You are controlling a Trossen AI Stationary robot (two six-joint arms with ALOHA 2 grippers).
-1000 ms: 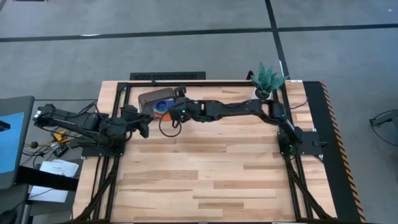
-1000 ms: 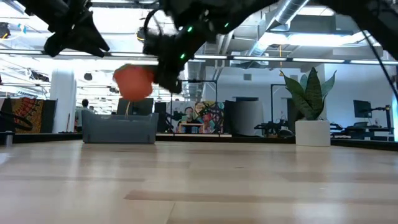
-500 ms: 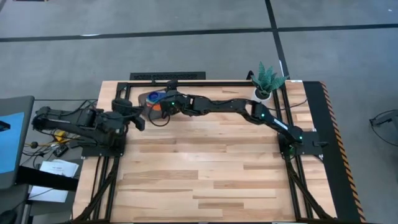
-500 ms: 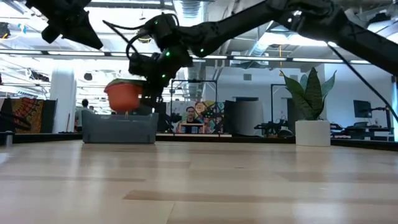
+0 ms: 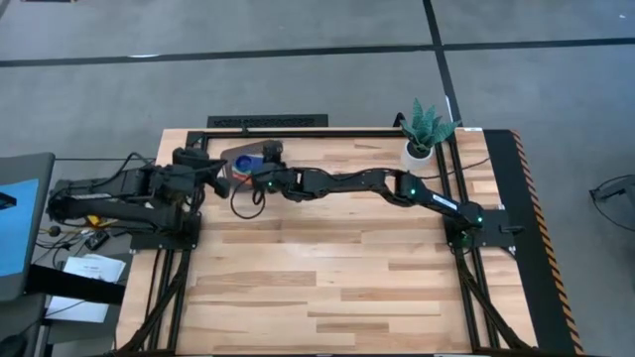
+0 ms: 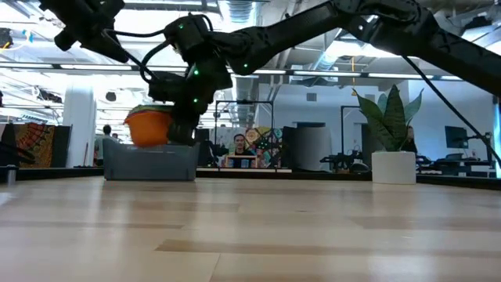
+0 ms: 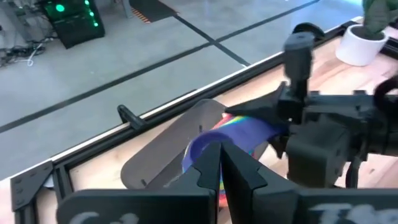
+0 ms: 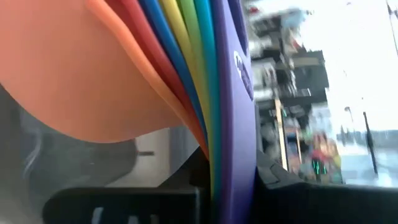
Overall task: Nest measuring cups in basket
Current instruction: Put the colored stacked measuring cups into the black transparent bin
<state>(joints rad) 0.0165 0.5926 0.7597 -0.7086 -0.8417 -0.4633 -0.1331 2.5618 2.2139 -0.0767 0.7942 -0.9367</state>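
Note:
The nested measuring cups [image 6: 149, 128], orange outermost and dark blue innermost [image 5: 248, 162], hang over the dark grey basket [image 6: 150, 162] at the table's far left. My right gripper [image 5: 261, 174] reaches across the table and is shut on the stack's handles. The orange underside is level with the basket's rim [image 7: 163, 144]. My left gripper [image 7: 221, 167] is shut on nothing. It is raised just left of the basket [image 5: 236, 167] and points at it. My right gripper pinches the stacked handles [image 8: 214, 158] of the measuring cups between its two fingers [image 8: 273, 183], several layers edge to edge. The fingers come from the table's right, slanting slightly down. The stack hangs tilted over the basket. I cannot tell whether it touches the basket.
A white plant pot [image 5: 418, 151] with a green plant stands at the table's far right. A black frame rail [image 5: 266, 121] runs along the far edge behind the basket. Bare wooden tabletop [image 5: 337, 268] fills the middle and the near side.
My right gripper has carried the cup stack down and toward the table's left, from well above the basket to the level of its rim. My left gripper has shut and moved up and toward the far edge, beside the basket.

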